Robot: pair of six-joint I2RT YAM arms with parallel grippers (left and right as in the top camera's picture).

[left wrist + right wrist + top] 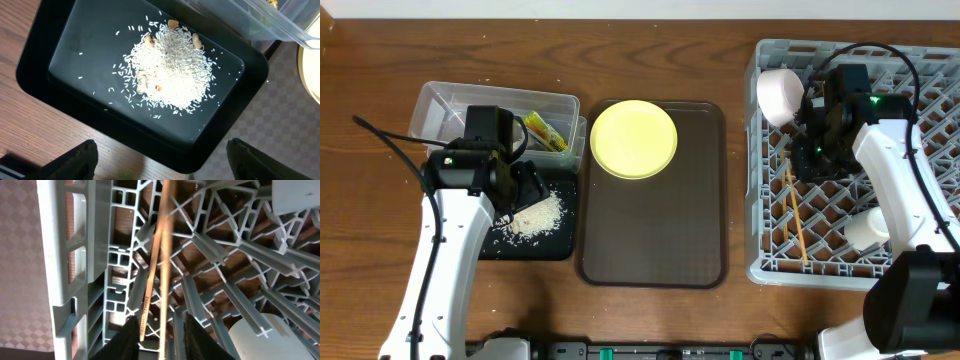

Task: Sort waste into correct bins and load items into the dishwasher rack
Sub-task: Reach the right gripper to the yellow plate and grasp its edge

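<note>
We look down into the grey dishwasher rack (65, 255), where two thin wooden chopsticks (164, 255) lie lengthwise across its open lattice. At the bottom edge the right jaws stand parted, their dark fingers (127, 342) on either side of the longer stick, with a gap showing on each side. A small pale cup (260, 335) sits in the rack at lower right. We glimpse the brown bench (125, 215) through the grid, and a brown checkered surface (20, 255) lies past the rack's left wall.
</note>
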